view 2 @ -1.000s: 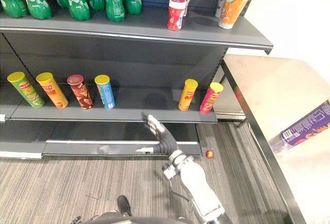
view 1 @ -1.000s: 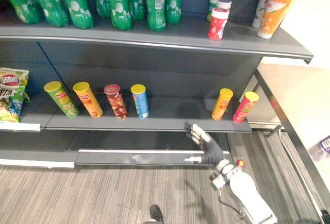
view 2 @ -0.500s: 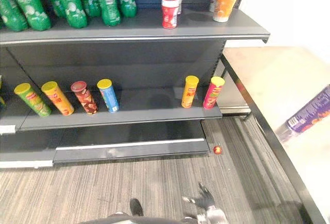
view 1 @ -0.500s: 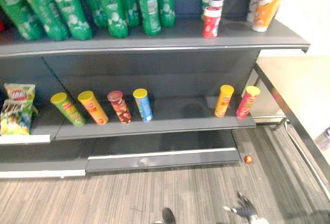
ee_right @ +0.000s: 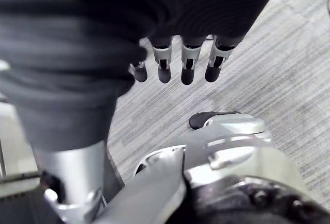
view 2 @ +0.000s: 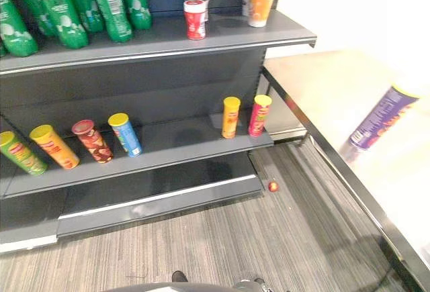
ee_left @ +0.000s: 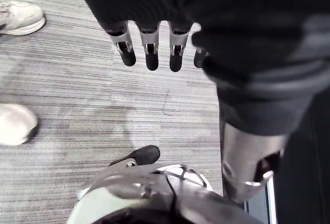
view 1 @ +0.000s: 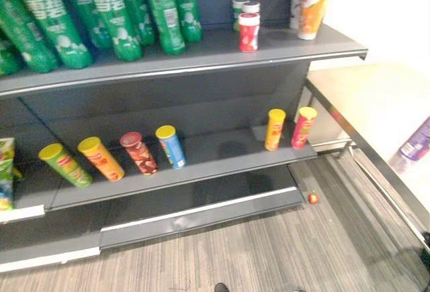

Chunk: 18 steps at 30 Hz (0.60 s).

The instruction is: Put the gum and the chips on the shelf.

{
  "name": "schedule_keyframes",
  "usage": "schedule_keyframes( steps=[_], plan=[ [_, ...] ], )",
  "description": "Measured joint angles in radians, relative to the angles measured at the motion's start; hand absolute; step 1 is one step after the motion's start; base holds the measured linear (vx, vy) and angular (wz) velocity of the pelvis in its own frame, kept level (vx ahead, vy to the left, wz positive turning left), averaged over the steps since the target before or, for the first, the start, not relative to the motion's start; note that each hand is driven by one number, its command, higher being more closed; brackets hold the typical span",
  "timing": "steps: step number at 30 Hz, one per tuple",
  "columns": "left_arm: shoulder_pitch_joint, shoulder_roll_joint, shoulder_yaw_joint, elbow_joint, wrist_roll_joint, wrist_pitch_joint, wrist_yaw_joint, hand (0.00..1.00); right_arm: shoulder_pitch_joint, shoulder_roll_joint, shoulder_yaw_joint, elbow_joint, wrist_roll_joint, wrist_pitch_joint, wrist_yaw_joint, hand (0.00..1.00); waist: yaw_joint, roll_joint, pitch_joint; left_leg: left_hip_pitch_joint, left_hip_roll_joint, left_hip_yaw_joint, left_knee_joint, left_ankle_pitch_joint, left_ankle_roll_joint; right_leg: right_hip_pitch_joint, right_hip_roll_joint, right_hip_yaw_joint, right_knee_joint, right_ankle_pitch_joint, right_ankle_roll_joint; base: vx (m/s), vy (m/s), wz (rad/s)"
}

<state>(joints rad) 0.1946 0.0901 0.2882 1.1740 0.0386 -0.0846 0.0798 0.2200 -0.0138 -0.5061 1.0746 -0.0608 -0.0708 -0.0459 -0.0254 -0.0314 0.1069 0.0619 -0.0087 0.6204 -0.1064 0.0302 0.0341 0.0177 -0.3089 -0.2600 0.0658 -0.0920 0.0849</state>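
Observation:
A purple chips can [view 2: 375, 119] stands upright on the beige table [view 2: 322, 84] to the right of the shelf unit. On the top shelf [view 1: 201, 54] stand small gum bottles, a red one [view 1: 249, 31] in front and two with green and red tops behind it. Several chips cans stand on the lower shelf [view 1: 215, 161]: green, orange, dark red and blue ones at left, a yellow can [view 1: 274, 129] and a pink can [view 1: 303, 127] at right. My left hand [ee_left: 149, 41] hangs over the floor, fingers straight and empty. My right hand [ee_right: 188, 62] also hangs open and empty.
Green bottles [view 1: 111, 13] fill the left of the top shelf, and an orange bottle [view 1: 312, 7] stands at its right end. A small red round thing [view 2: 273, 186] lies on the floor by the shelf's corner. A person's white shoes [ee_left: 20, 18] are on the carpet nearby.
My right hand, raised toward the lower shelf a second ago, has dropped out of the eye views. The camera has turned right, bringing more of the table and the purple can into view.

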Motion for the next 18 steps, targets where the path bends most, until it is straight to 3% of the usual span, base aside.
schedule_keyframes(
  steps=[1, 4, 5, 6, 7, 8, 9, 10, 12, 14, 15, 16, 17, 18],
  plan=[
    [-0.005, 0.005, -0.004, 0.000, 0.000, 0.000, 0.000, 0.00, 0.000, 0.001, -0.005, 0.000, 0.003, 0.002, 0.000, 0.00, 0.000, -0.015, 0.004, 0.006, -0.002, 0.026, 0.000, -0.002, -0.003, -0.019, 0.000, 0.033, 0.010, 0.000, 0.000, -0.01, 0.046, -0.80],
    [-0.021, 0.020, -0.005, 0.000, 0.000, 0.000, 0.001, 0.00, -0.001, 0.006, -0.023, -0.003, 0.023, 0.002, 0.000, 0.00, -0.001, -0.024, 0.029, 0.015, 0.013, 0.141, 0.000, -0.011, -0.009, -0.068, 0.005, 0.069, -0.005, -0.004, -0.020, -0.02, 0.031, -1.12],
    [-0.025, 0.014, -0.001, 0.000, 0.000, 0.000, 0.001, 0.00, -0.007, 0.013, -0.046, -0.003, 0.029, 0.003, -0.002, 0.00, 0.000, 0.004, 0.048, 0.019, 0.042, 0.195, 0.000, -0.015, -0.013, -0.070, 0.004, -0.023, -0.009, -0.030, -0.087, -0.09, 0.031, -1.31],
    [-0.033, -0.007, 0.031, -0.002, 0.000, -0.002, 0.001, 0.00, -0.025, 0.016, -0.059, 0.002, 0.044, 0.006, -0.005, 0.00, 0.001, 0.021, 0.055, 0.009, 0.092, 0.245, 0.000, -0.021, -0.002, -0.114, -0.014, -0.186, 0.107, -0.039, -0.110, -0.12, 0.034, -1.31],
    [-0.036, -0.009, 0.037, -0.002, 0.000, -0.002, 0.001, 0.00, -0.031, 0.017, -0.069, 0.001, 0.043, 0.006, -0.010, 0.00, -0.004, 0.031, 0.057, 0.006, 0.118, 0.277, 0.000, -0.021, -0.002, -0.134, -0.030, -0.272, 0.201, -0.042, -0.114, -0.16, 0.055, -1.30],
    [-0.036, -0.006, 0.035, -0.003, 0.000, -0.002, 0.001, 0.00, -0.037, 0.017, -0.073, 0.001, 0.042, 0.007, -0.012, 0.00, 0.001, 0.037, 0.058, 0.005, 0.158, 0.338, 0.000, -0.019, -0.007, -0.147, -0.055, -0.434, 0.377, -0.050, -0.125, -0.17, 0.066, -0.97],
    [-0.035, -0.004, 0.033, -0.005, -0.001, -0.002, 0.000, 0.00, -0.038, 0.016, -0.072, 0.003, 0.041, 0.008, -0.013, 0.00, 0.005, 0.030, 0.056, 0.008, 0.171, 0.364, 0.001, -0.013, -0.015, -0.142, -0.073, -0.493, 0.451, -0.060, -0.128, -0.19, 0.052, -1.54],
    [-0.034, 0.004, 0.030, -0.014, -0.037, -0.001, -0.001, 0.00, -0.058, 0.011, -0.057, 0.007, 0.040, 0.012, -0.017, 0.00, 0.014, 0.003, 0.051, 0.012, 0.187, 0.437, 0.001, -0.001, -0.035, -0.107, -0.100, -0.597, 0.560, -0.070, -0.121, -0.16, -0.007, -1.33],
    [-0.042, 0.007, 0.030, -0.014, -0.038, 0.000, -0.002, 0.00, -0.079, 0.003, -0.043, 0.021, 0.039, 0.013, -0.017, 0.00, 0.019, -0.006, 0.050, 0.011, 0.189, 0.476, 0.001, 0.007, -0.046, -0.076, -0.093, -0.618, 0.552, -0.080, -0.105, -0.11, -0.056, -1.16],
    [-0.063, 0.017, 0.032, -0.009, -0.037, 0.000, -0.006, 0.00, -0.124, 0.004, -0.025, 0.055, 0.040, 0.015, -0.016, 0.00, 0.022, -0.032, 0.041, -0.015, 0.179, 0.530, 0.039, 0.013, -0.051, 0.009, -0.042, -0.621, 0.338, -0.053, -0.058, -0.13, -0.125, -0.89],
    [-0.093, 0.025, 0.035, 0.012, -0.038, 0.003, -0.005, 0.00, -0.148, -0.011, 0.007, 0.076, 0.039, 0.015, -0.016, 0.00, 0.019, -0.024, 0.049, -0.024, 0.170, 0.543, 0.037, 0.032, -0.045, 0.043, 0.007, -0.617, 0.193, -0.070, 0.015, -0.19, -0.118, -0.39],
    [-0.104, 0.018, 0.035, 0.018, -0.038, 0.002, -0.006, 0.00, -0.154, -0.029, 0.011, 0.080, 0.039, 0.014, -0.016, 0.00, 0.011, -0.001, 0.056, -0.026, 0.176, 0.545, 0.016, 0.042, -0.053, 0.045, 0.034, -0.622, 0.148, -0.052, 0.007, -0.23, -0.104, -0.26],
    [-0.113, -0.002, 0.054, 0.020, -0.038, 0.001, -0.006, 0.00, -0.152, -0.048, 0.015, 0.081, 0.039, 0.015, -0.018, 0.00, 0.002, 0.027, 0.062, -0.024, 0.186, 0.546, 0.014, 0.068, -0.032, 0.053, 0.057, -0.622, 0.133, -0.044, 0.008, -0.19, -0.032, -0.08],
    [-0.114, -0.010, 0.065, 0.019, -0.036, 0.001, -0.006, 0.00, -0.147, -0.050, 0.015, 0.080, 0.039, 0.015, -0.018, 0.00, -0.002, 0.033, 0.061, -0.019, 0.191, 0.546, 0.014, 0.070, -0.034, 0.059, 0.065, -0.621, 0.128, -0.044, 0.008, -0.13, -0.052, -0.07]
  ],
)
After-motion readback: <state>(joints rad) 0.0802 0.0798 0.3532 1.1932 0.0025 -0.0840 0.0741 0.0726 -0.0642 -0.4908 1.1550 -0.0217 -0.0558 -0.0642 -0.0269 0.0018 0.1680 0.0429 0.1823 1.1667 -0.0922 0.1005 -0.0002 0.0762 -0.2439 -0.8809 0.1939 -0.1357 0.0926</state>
